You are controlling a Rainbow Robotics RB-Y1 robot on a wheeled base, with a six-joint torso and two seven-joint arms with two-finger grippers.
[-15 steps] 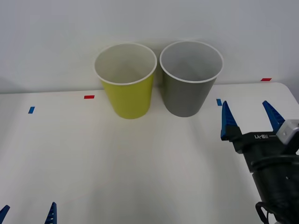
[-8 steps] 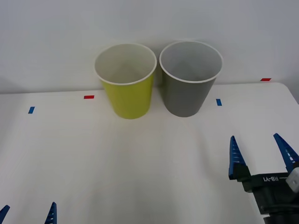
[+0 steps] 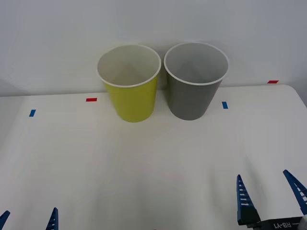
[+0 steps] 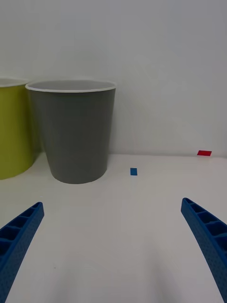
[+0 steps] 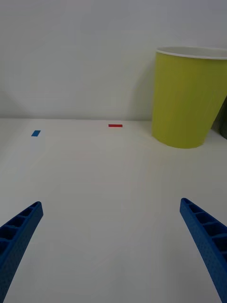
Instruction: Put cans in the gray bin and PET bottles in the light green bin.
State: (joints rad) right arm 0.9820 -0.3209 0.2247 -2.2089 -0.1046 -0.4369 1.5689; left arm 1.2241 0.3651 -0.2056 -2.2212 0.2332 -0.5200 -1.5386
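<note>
White bench [image 3: 144,167] carries the light green bin [image 3: 130,91] beside the gray bin [image 3: 194,86] at its far edge. Near its front corners, left tool [image 3: 29,221] and right tool [image 3: 269,199] hover with fingers spread.

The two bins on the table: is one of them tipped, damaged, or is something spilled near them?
Nothing stands out. The light green bin and the gray bin both stand upright, side by side at the back of the white table. No dent or spill shows. The right claw and the left claw are open, low at the near edge.
</note>
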